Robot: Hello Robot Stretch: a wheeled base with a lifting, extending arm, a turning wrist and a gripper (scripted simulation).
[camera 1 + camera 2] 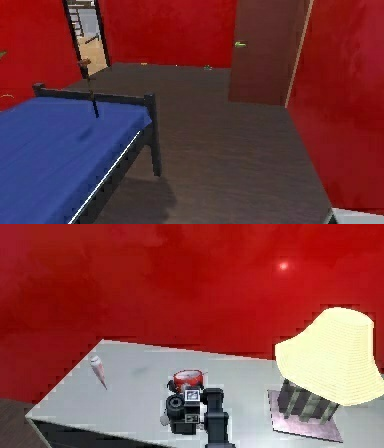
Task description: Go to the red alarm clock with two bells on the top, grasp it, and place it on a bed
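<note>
Arm (216, 427) over grey table (120, 399), gripper (178, 412) at red round thing (187, 379). Cannot tell whether held, nor finger gap. Approach likely done; placing on blue bed (60, 160) left.

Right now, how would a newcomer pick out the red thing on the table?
Find the grey table against the red wall, its cream-shaded lamp at the arm side view's right. Near the table's middle, by the gripper, sits a round red object. Its one small neighbour, a pale slender thing leftward, isn't red.
</note>
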